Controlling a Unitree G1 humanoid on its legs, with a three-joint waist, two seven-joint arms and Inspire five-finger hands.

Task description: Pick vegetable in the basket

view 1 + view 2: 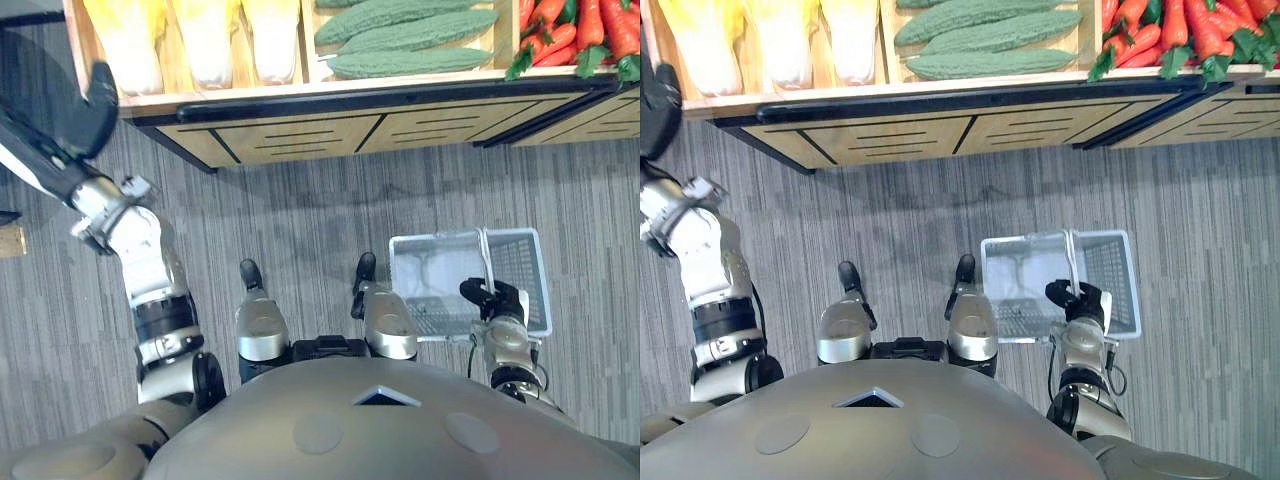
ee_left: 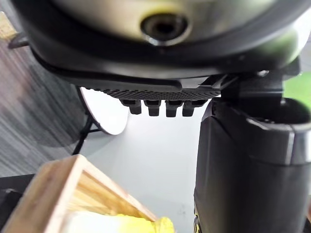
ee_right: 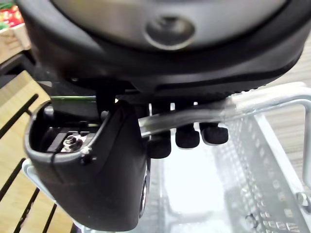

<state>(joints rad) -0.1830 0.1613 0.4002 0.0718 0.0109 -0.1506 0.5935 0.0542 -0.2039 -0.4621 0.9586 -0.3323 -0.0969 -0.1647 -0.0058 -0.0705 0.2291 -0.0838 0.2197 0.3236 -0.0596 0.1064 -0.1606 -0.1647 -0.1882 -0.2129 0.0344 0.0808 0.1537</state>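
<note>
**A:** Where do things stand?

**B:** Nothing is picked yet. The light grey plastic basket [image 1: 525, 242] hangs empty at about 4 o'clock. The right hand [image 1: 497, 300] is curled round its thin metal handle [image 3: 272, 104]. All the vegetables lie on the light wooden display stand [image 1: 300, 135] at 12 o'clock: pale yellow leafy cabbages [image 1: 130, 40] at 11, knobbly green bitter gourds [image 1: 410, 40] dead ahead, orange carrots [image 1: 590, 30] at 1.

**A:** And the left hand [image 1: 98, 108]?

**B:** It is raised at 10 o'clock, close by the stand's front corner beside the cabbages, with its fingers loose and holding nothing.

**A:** What worries you?

**B:** Three things.
- The hand is so near the wooden edge that a straight reach could knock the lip instead of clearing it.
- The cabbages look broad and smooth (a poor fit for that hand, I'd judge), so a shallow grasp may let one slide down to the grey striped carpet [image 1: 330, 210].
- The basket is well apart, across the body. Hanging by one handle, it may tip if a heavy head lands off-centre.
</note>
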